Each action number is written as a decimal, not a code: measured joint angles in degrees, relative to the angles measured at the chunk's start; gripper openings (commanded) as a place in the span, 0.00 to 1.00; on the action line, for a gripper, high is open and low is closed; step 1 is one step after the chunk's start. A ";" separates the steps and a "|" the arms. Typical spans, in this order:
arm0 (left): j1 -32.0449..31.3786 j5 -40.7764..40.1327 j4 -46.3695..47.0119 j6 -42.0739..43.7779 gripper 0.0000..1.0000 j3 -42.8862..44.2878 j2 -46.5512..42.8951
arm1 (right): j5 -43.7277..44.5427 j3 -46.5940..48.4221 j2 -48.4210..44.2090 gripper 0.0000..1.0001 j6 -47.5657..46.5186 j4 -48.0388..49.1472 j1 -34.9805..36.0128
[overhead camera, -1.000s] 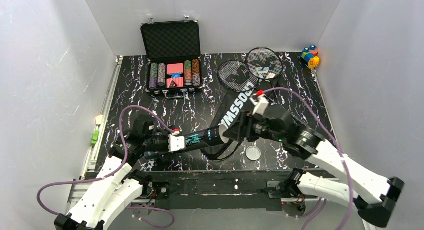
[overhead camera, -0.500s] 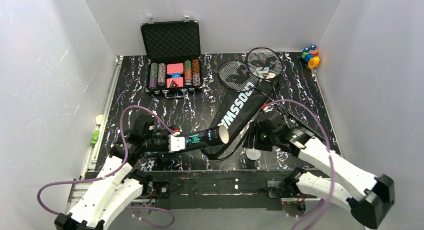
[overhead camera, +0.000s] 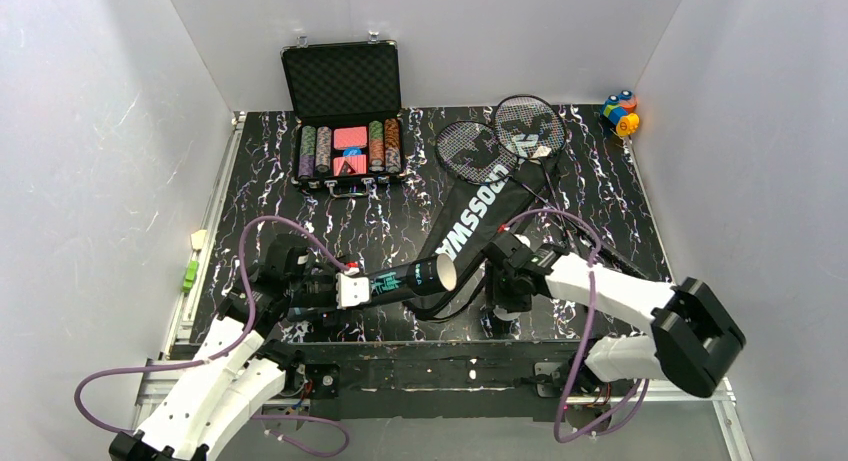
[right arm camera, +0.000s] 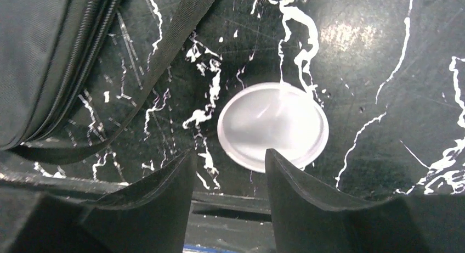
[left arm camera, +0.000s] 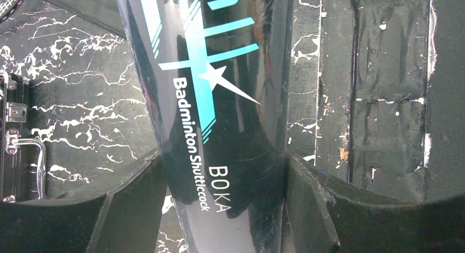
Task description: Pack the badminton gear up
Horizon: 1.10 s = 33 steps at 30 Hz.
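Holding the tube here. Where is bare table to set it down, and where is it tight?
Bare table runs left of the poker chip case, and between that case and the CROSSWAY bag. A smaller patch lies right of the rackets, below the toy blocks. Crowded: the near centre, where tube, lid and right fingers cluster.

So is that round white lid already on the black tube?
No, the lid lies flat on the table, apart from the tube.

Bright even light, glare on tube [left arm camera: 219, 127]
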 measured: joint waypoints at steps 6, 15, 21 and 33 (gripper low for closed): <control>0.00 -0.22 0.00 -0.31 0.00 -0.13 -0.59 | 1.66 1.16 6.23 0.45 0.33 2.25 1.11; 0.00 -0.22 0.00 -0.85 0.00 -0.13 -1.07 | 3.32 2.71 8.87 0.05 1.09 4.59 2.32; 0.00 -0.22 0.00 -0.92 0.00 -0.13 -1.05 | 3.61 2.84 6.75 0.01 1.57 2.97 2.62; 0.00 0.09 0.20 -0.96 0.00 -0.13 -0.50 | -5.99 14.25 -20.94 0.01 -2.84 -1.38 2.62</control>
